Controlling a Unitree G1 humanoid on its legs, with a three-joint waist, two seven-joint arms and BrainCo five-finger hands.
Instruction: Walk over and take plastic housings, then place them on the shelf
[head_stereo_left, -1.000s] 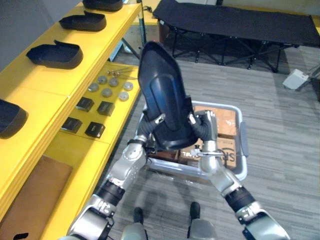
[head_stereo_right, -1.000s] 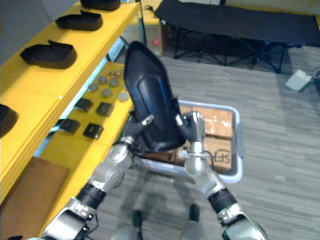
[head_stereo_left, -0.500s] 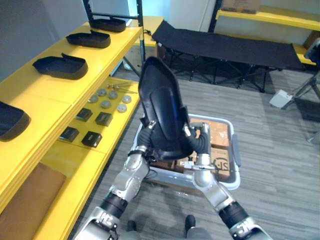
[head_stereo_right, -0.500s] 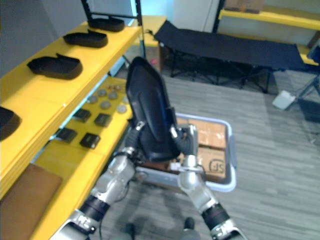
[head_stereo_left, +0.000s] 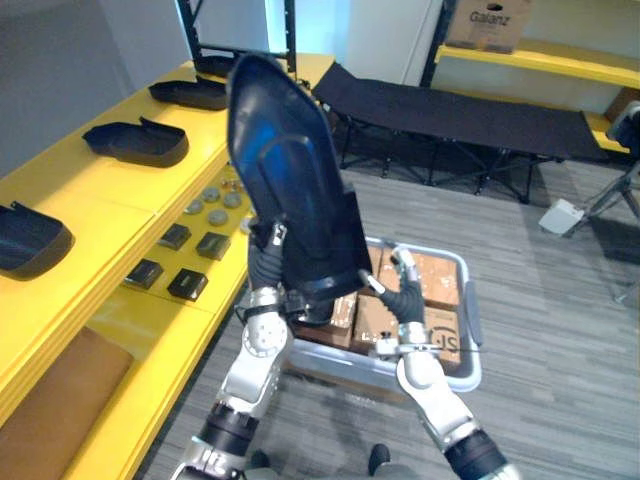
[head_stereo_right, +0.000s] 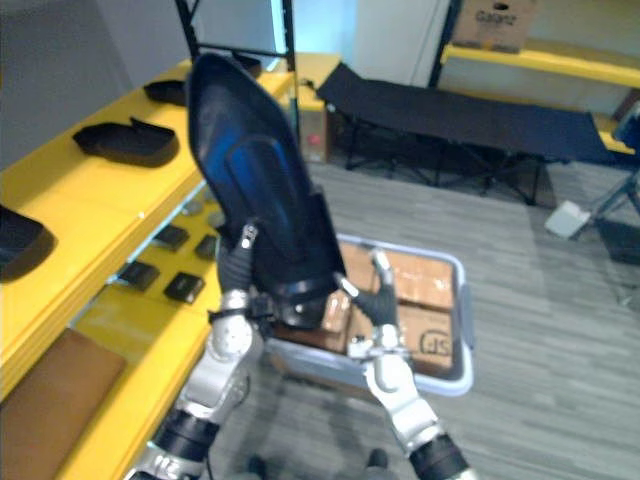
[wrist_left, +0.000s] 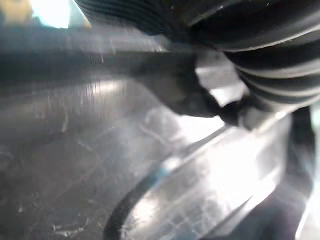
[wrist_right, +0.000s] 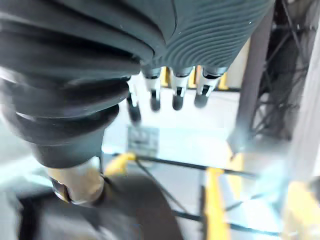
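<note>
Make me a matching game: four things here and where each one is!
1. big black plastic housing
2. grey plastic crate
3. black fabric folding cot
4. small round grey discs

A. on the lower yellow shelf
B. far back, beyond the crate
C. up in the air, in the left robot hand, right robot hand beside it
D. on the grey floor, holding cardboard boxes

Pairs: 1-C, 2-D, 3-B, 4-A.

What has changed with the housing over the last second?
The housing has gone up and swung toward the shelf on the robot's left, its top now tipped that way. The left hand has risen with it. The right hand now sits open at the housing's bottom corner. The camera has shifted too. The other housings on the shelf and the bin stayed put.
</note>
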